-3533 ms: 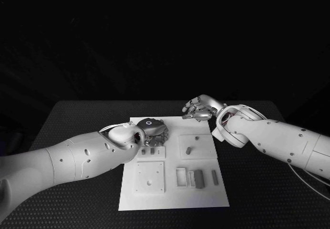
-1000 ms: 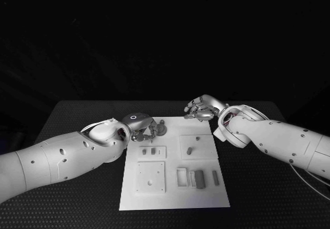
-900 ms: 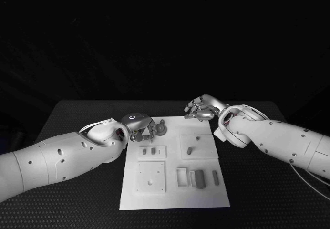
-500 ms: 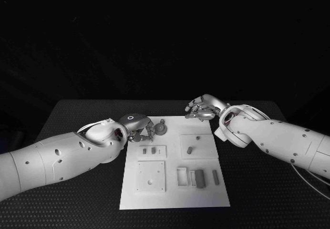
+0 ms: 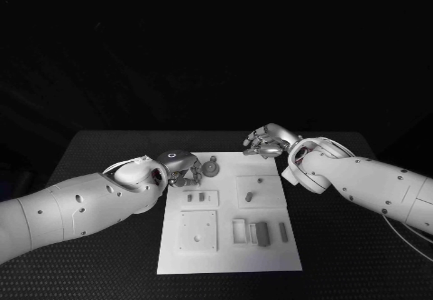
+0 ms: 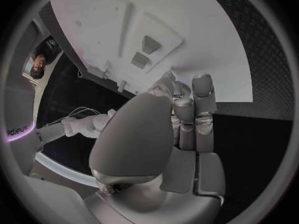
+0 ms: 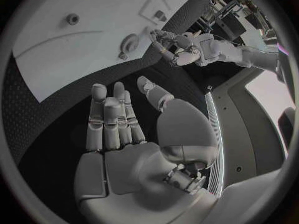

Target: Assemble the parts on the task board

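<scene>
blk table (image 5: 108,150) | round part (image 5: 210,167) flat on task board (image 5: 226,256), no long axis

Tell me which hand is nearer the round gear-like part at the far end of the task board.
Left. The left hand sits right beside the round part, at the task board's left edge. The right hand hovers apart, past the board's far right corner.

White arms (image 5: 81,206), silver hands (image 5: 181,167), thin cable.
</scene>
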`<action>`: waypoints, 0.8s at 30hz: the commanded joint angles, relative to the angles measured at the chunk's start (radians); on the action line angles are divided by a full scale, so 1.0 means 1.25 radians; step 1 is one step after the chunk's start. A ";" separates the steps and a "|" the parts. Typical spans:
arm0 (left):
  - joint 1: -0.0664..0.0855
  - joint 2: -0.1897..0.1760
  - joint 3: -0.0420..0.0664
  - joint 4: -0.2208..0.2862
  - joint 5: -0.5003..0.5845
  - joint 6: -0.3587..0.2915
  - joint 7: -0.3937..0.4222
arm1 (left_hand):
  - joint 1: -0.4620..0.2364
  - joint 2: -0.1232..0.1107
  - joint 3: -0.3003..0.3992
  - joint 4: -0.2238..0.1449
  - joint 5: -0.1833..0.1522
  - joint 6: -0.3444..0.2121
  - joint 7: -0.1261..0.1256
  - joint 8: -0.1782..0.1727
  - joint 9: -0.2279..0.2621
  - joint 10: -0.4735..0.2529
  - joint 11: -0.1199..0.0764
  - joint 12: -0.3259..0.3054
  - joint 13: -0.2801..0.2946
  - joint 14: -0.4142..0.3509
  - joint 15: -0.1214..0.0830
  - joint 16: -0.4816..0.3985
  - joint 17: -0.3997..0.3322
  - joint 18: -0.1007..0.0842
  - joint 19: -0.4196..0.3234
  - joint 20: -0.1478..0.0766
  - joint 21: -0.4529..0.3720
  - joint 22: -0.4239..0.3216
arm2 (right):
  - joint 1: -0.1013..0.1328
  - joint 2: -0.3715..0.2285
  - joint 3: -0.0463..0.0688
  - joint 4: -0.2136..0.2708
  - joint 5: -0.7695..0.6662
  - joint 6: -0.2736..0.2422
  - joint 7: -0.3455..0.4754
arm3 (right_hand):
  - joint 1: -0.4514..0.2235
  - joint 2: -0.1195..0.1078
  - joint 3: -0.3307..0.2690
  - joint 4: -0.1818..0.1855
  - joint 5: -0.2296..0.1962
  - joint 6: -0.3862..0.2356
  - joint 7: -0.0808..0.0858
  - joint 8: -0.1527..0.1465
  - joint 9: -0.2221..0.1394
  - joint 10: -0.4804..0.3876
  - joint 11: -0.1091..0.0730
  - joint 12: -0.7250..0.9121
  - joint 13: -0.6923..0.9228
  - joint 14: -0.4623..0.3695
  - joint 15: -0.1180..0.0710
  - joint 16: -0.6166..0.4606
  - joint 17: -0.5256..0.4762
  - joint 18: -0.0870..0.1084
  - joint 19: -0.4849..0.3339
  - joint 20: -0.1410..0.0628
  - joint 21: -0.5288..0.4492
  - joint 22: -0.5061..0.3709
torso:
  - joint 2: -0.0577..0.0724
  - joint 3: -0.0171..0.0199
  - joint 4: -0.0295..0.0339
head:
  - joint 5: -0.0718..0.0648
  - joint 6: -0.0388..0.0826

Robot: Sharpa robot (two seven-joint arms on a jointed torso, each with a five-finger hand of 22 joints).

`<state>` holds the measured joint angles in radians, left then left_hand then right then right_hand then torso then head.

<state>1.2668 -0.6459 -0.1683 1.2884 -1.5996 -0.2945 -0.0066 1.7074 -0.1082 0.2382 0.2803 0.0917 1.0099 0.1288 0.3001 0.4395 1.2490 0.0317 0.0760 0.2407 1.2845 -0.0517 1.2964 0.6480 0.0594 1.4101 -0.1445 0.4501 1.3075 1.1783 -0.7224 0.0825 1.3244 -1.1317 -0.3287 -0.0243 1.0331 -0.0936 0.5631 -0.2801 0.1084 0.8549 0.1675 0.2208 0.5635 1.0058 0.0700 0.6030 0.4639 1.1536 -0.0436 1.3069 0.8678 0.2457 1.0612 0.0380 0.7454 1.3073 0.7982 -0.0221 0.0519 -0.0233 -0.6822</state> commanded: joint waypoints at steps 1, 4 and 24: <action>0.000 0.002 0.000 0.001 -0.001 0.014 0.001 | -0.006 0.003 0.005 0.000 0.002 0.006 -0.002 0.006 0.001 0.024 0.018 0.005 0.001 0.001 -0.005 0.005 -0.001 0.076 -0.002 -0.006 0.003 0.017 | 0.000 0.000 0.000 0.001 -0.001 0.000 0.007 | -0.008 0.001 0.001 0.004 0.004 0.000 0.008 -0.003 -0.001 0.004 -0.001 -0.005 -0.001 0.000 0.002 -0.003 -0.001 0.013 0.003 0.002 -0.003 0.013 | 0.000 0.0000 0.0002 | 0.000 -0.001; 0.000 0.003 -0.001 0.000 -0.001 0.019 0.002 | -0.006 0.003 0.005 0.000 0.002 0.007 -0.002 0.006 0.001 0.025 0.018 0.005 0.001 0.001 -0.005 0.005 -0.001 0.075 -0.002 -0.006 0.003 0.017 | 0.000 0.000 0.000 0.001 -0.001 0.000 0.007 | -0.008 0.001 0.001 0.004 0.004 0.000 0.008 -0.003 -0.001 0.004 -0.001 -0.005 -0.001 -0.001 0.002 -0.003 -0.001 0.013 0.003 0.002 -0.003 0.014 | 0.000 -0.0001 0.0003 | -0.001 -0.002; 0.000 0.005 -0.002 0.005 -0.002 0.033 0.001 | -0.008 0.002 0.006 0.001 0.002 0.008 -0.002 0.006 0.001 0.026 0.018 0.004 0.002 0.001 -0.006 0.005 -0.002 0.074 -0.002 -0.007 0.003 0.017 | -0.001 0.000 0.000 0.001 -0.001 0.000 0.008 | -0.008 0.001 0.001 0.004 0.004 -0.001 0.008 -0.003 -0.001 0.004 -0.001 -0.006 -0.002 0.000 0.002 -0.003 -0.001 0.013 0.003 0.002 -0.003 0.014 | 0.000 0.0000 0.0004 | -0.003 -0.006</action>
<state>1.2670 -0.6434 -0.1708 1.2939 -1.6000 -0.2689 -0.0067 1.6993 -0.1105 0.2391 0.2812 0.0896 1.0128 0.1247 0.3049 0.4400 1.2525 0.0283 0.0786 0.2420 1.2847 -0.0515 1.2963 0.6471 0.0587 1.4056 -0.1487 0.4502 1.3081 1.1781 -0.7228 0.0824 1.3243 -1.1313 -0.3288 -0.0242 1.0320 -0.0948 0.5631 -0.2801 0.1084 0.8542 0.1720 0.2208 0.5637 1.0041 0.0716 0.5992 0.4627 1.1549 -0.0422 1.3069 0.8677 0.2543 1.0612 0.0381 0.7454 1.3074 0.7978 -0.0222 0.0525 -0.0259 -0.6890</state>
